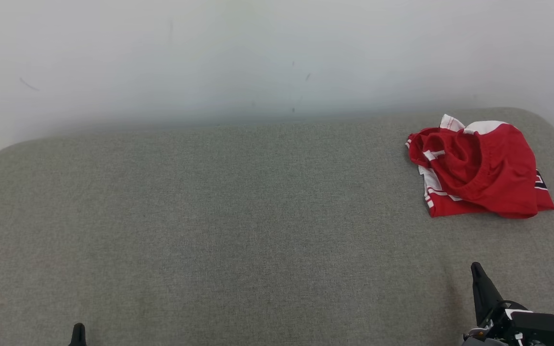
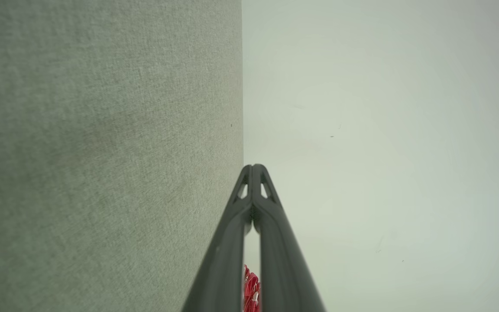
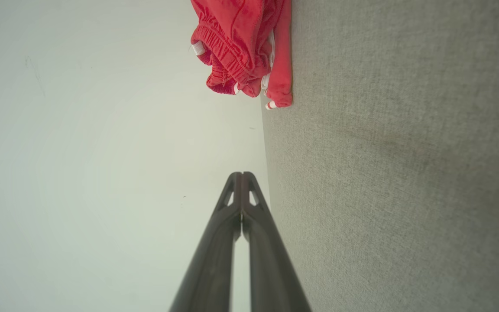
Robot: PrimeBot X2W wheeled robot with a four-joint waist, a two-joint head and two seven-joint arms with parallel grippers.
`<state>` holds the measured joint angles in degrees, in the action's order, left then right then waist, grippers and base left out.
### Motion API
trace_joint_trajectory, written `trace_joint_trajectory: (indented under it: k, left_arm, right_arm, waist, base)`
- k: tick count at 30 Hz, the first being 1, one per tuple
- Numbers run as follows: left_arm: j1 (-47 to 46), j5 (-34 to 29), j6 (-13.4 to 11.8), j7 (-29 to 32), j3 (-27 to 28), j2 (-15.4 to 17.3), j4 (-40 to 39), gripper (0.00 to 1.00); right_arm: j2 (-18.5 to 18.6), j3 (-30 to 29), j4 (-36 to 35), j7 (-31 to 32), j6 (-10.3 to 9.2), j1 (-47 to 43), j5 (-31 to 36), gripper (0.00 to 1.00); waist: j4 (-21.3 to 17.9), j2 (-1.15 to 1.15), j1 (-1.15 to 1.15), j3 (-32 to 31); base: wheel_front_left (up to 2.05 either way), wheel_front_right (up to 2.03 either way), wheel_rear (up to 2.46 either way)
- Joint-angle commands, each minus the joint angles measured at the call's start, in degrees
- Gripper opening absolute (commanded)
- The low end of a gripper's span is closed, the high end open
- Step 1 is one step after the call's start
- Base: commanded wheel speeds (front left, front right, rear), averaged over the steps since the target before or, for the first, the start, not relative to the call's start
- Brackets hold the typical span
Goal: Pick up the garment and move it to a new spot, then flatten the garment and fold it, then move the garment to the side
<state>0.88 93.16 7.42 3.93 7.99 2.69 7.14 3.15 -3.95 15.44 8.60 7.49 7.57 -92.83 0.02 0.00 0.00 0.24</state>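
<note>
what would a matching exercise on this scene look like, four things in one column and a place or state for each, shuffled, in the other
Things:
1. garment
2. left gripper
3. right gripper
4. grey surface

Places or states:
a. shut, lower left of the head view
b. crumpled red heap, far right
c. shut, lower right, short of the heap
d. woven cloth, bears the heap

Pairs: 1-b, 2-a, 3-c, 4-d

Bright, even, diffuse light with no glare. The wall (image 1: 258,57) looks hazy and soft. A faint shadow edges the garment (image 1: 479,168) at 6 o'clock. Wrist views darken toward the corners, and the near fingers (image 2: 223,268) blur.
</note>
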Motion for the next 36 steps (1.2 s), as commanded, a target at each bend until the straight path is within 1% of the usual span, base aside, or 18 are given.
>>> trace_joint_trajectory:
  k: [1, 36]
  left_arm:
    - [-0.2, 0.1, 0.2, 0.1, 0.1, 0.4, 0.2, 0.0]
    - [-0.2, 0.1, 0.1, 0.1, 0.1, 0.4, 0.2, 0.0]
  right_arm:
    - [-0.2, -0.1, 0.0, 0.2, 0.01, 0.1, 0.2, 0.0]
    - [-0.3, -0.2, 0.0, 0.3, 0.01, 0.1, 0.4, 0.0]
  waist:
    - [0.0, 0.0, 0.0, 0.0]
    - [0.0, 0.0, 0.0, 0.0]
  base:
    - [0.0, 0.0, 0.0]
    - [0.0, 0.0, 0.0]
